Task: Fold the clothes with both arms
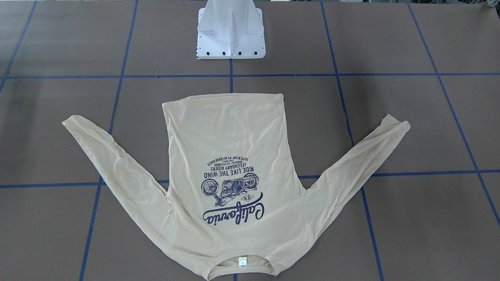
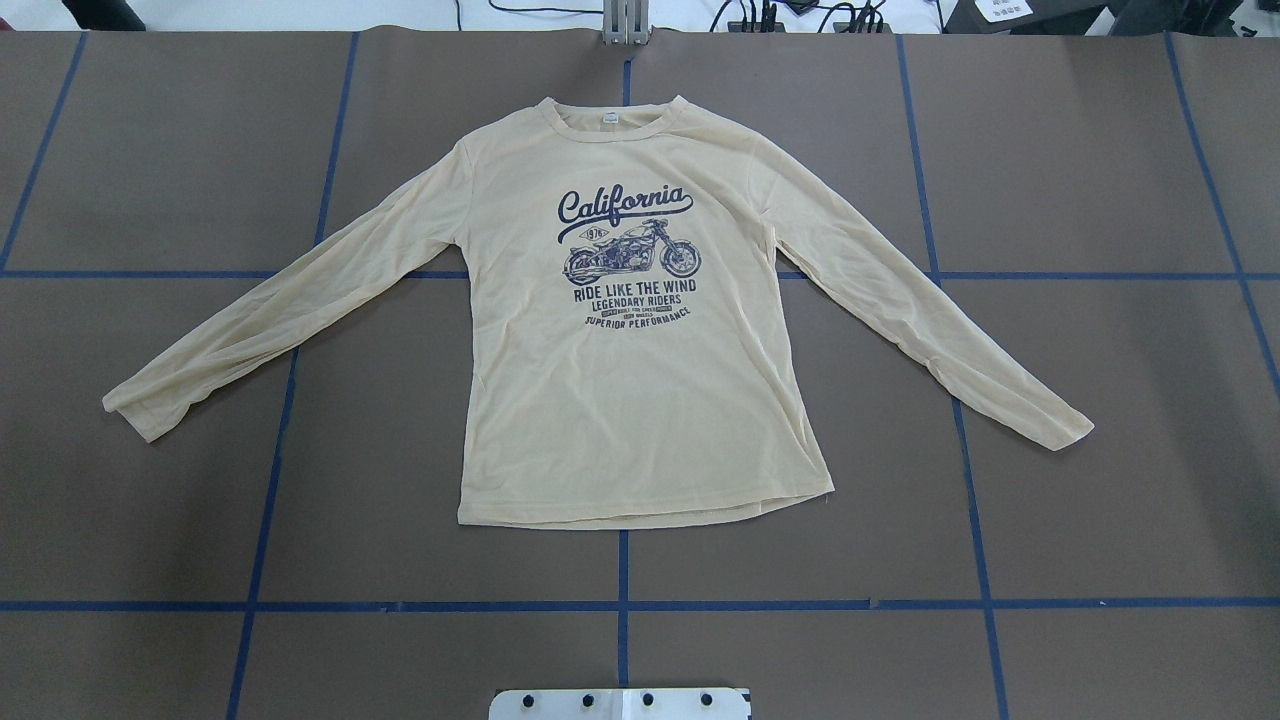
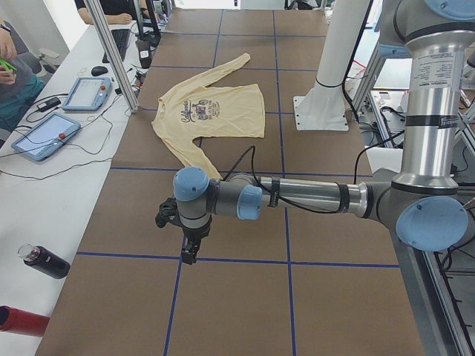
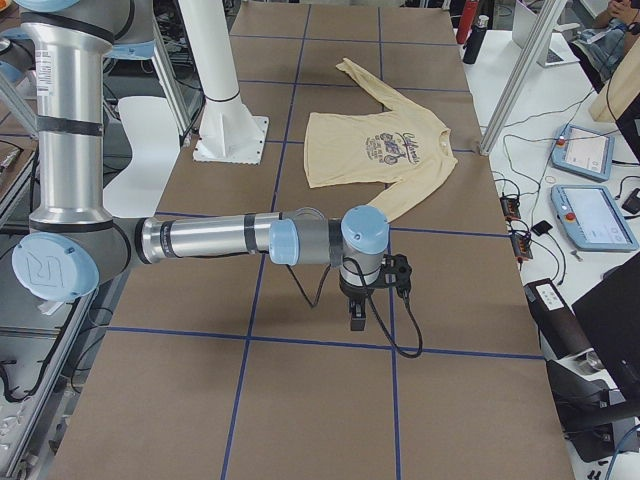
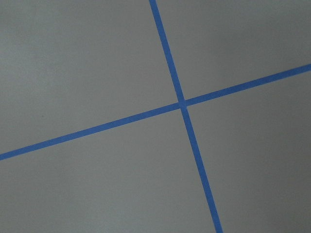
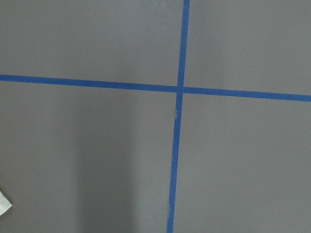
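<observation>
The cream long-sleeved shirt (image 2: 640, 400) lies flat and print-up in the middle of the table, sleeves spread out to both sides, neck at the far edge from the robot; it also shows as the shirt (image 1: 230, 128), (image 3: 230, 119), (image 4: 350, 165). My left gripper (image 3: 189, 252) hangs pointing down over bare table, well away from the left sleeve cuff. My right gripper (image 4: 357, 315) hangs the same way off the right sleeve. Whether either is open or shut I cannot tell. Both wrist views show only brown table and blue tape; a cream scrap (image 6: 4, 203) sits at the right wrist view's corner.
The white pedestal base (image 1: 231, 35) stands at the robot's side of the table. Blue tape lines (image 2: 622, 605) grid the brown table. Pendant tablets (image 3: 44, 135), a dark bottle (image 3: 44, 261) and cables lie on the white side bench. A person's arm (image 3: 7, 52) shows there.
</observation>
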You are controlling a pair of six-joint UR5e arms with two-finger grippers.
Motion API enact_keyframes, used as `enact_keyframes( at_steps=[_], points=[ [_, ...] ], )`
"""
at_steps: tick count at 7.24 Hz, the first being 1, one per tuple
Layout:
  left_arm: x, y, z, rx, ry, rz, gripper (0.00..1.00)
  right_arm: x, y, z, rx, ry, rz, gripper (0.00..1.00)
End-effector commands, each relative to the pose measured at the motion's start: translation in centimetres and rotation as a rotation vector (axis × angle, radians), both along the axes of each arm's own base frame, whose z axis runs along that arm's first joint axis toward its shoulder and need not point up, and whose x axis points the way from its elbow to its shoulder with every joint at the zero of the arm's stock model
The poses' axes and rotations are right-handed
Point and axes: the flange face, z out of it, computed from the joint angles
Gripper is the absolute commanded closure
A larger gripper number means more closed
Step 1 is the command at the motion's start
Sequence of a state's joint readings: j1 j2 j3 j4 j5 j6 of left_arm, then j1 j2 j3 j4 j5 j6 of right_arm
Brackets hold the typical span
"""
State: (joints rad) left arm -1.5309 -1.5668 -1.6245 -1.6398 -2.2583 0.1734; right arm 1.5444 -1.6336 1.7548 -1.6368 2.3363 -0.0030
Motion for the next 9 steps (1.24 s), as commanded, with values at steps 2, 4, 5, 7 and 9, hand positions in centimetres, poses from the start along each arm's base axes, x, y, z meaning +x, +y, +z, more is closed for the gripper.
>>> enact_keyframes(
  at_steps=[2, 4, 5, 7, 9],
  points=[
    [0.0, 0.0, -0.1, 0.001, 0.001, 0.000, 0.00, -0.1, -0.1, -1.0, 0.020, -0.004, -0.001, 0.00],
    [-0.1, 0.0, -0.1, 0.001, 0.001, -0.001, 0.00, -0.1, -0.1, -0.9, 0.018, -0.003, -0.001, 0.00],
    [-0.1, -0.1, -0.1, 0.003, 0.000, -0.003, 0.00, -0.1, -0.1, -1.4, 0.028, -0.008, -0.003, 0.00],
    [-0.2, -1.2, -1.6, 0.025, 0.003, -0.010, 0.00, -0.4, -1.4, -3.2, 0.070, 0.001, -0.011, 0.00],
    [-0.3, -1.8, -3.4, 0.061, 0.012, -0.013, 0.00, -2.0, -3.5, -5.3, 0.114, 0.000, -0.041, 0.00]
  ],
)
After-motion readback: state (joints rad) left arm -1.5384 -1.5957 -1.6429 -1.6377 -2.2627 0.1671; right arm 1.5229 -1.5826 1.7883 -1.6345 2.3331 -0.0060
